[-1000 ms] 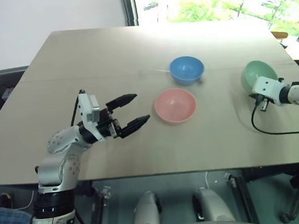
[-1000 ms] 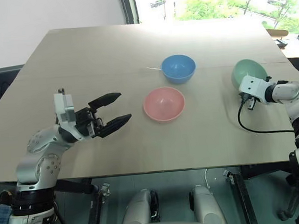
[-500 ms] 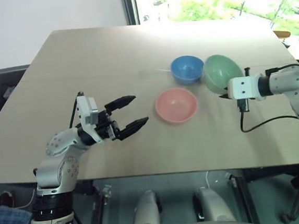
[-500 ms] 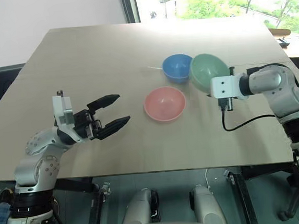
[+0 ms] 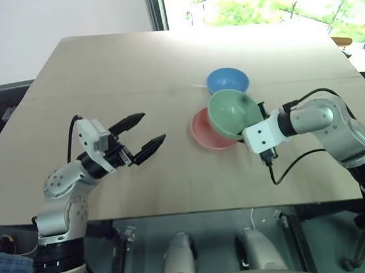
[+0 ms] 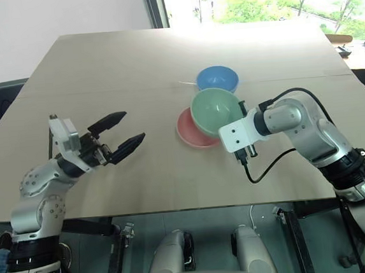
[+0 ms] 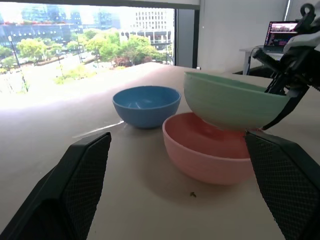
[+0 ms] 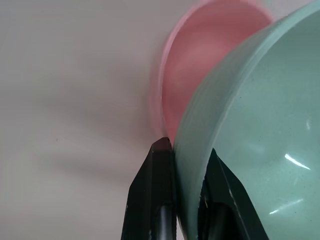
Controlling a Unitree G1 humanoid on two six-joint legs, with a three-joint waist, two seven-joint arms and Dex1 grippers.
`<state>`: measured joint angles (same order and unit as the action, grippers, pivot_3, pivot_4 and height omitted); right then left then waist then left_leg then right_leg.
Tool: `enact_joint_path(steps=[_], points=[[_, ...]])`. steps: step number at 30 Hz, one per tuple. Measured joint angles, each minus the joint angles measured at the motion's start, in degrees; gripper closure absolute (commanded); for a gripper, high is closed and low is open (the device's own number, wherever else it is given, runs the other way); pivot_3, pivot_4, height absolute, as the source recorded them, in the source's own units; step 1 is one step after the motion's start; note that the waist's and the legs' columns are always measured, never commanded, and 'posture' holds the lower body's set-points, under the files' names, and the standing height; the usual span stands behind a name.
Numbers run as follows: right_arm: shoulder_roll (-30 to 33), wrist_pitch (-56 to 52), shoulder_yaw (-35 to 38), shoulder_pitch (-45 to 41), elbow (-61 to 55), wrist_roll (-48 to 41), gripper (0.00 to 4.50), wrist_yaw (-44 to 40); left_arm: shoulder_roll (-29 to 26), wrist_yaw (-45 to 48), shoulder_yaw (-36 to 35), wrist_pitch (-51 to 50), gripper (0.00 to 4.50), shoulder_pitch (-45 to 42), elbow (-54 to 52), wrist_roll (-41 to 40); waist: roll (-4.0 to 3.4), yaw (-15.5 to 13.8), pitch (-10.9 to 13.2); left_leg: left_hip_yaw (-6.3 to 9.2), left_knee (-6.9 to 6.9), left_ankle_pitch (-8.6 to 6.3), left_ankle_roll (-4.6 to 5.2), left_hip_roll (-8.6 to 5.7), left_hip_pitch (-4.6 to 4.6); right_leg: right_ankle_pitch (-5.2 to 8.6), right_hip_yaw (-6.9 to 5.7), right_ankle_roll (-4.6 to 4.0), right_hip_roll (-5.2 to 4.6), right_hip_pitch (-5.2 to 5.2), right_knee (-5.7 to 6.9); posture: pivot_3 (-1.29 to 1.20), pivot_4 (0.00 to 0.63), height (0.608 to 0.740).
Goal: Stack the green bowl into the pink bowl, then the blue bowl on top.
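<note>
The green bowl (image 5: 233,111) hangs tilted just above the pink bowl (image 5: 201,133), held by its rim in my shut right gripper (image 8: 187,165). The pink bowl (image 7: 210,150) rests on the table, partly covered by the green one (image 7: 230,102). Behind them stands the blue bowl (image 5: 227,81), also seen as the blue bowl (image 7: 146,105) in the left wrist view. My left gripper (image 5: 141,132) is open and empty, to the left of the bowls and pointing toward them.
The wooden table (image 5: 119,65) stretches wide behind and to the left of the bowls. A black cable (image 5: 287,165) loops from my right wrist over the table's front right part. A laptop (image 7: 280,35) stands far off beyond the table.
My right arm has carried the green bowl leftward from beside the blue bowl to over the pink bowl. My left gripper has drifted a little to the left, still open.
</note>
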<state>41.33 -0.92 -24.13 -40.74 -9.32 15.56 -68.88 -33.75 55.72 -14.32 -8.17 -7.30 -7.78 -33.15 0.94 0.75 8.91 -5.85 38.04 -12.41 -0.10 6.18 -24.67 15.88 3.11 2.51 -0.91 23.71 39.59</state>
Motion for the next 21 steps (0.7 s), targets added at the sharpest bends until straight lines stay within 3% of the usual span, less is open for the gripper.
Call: enact_joint_path(steps=[15,17,19,20,21], points=[[-4.7,1.1,-2.6,-5.3,0.5,1.6,4.42,-1.0,-0.9,-0.4,-1.0,0.2,0.00,2.7,-1.3,0.4,0.03,-0.1,0.0,-0.01,-0.01,0.00,0.00,0.00,-0.02,0.01,-0.01,-0.02,-0.01,0.02,0.00,0.00,0.150,0.740],[-4.7,1.1,-2.6,-5.5,0.7,1.7,3.68,-1.3,-0.9,-0.3,-0.9,0.2,0.00,2.6,-1.3,0.4,0.03,-0.1,0.0,-0.01,-0.01,0.00,0.00,0.00,-0.02,0.01,-0.01,-0.02,-0.01,0.02,0.00,0.00,0.150,0.740],[-4.7,0.9,-2.6,-5.5,0.7,1.7,3.22,-1.5,-0.9,-0.2,-0.9,0.2,0.00,2.3,-1.3,0.4,0.03,-0.1,0.0,-0.02,-0.01,0.00,0.00,0.00,-0.02,0.01,-0.02,-0.02,-0.01,0.02,0.00,0.00,0.150,0.740],[-4.7,0.6,-2.6,-5.5,0.7,1.7,2.51,-1.8,-0.9,-0.2,-0.8,0.2,0.00,2.0,-1.3,0.5,0.03,-0.1,0.0,-0.02,-0.01,0.00,0.00,0.00,-0.02,0.01,-0.01,-0.02,-0.01,0.02,0.00,0.00,0.150,0.740],[-4.7,0.3,-2.6,-5.5,0.7,1.7,2.13,-1.9,-0.9,-0.1,-0.8,0.3,0.00,1.7,-1.3,0.5,0.03,-0.1,0.0,-0.02,-0.01,0.00,0.00,0.00,-0.02,0.01,-0.01,-0.02,-0.01,0.02,0.00,0.00,0.150,0.740]])
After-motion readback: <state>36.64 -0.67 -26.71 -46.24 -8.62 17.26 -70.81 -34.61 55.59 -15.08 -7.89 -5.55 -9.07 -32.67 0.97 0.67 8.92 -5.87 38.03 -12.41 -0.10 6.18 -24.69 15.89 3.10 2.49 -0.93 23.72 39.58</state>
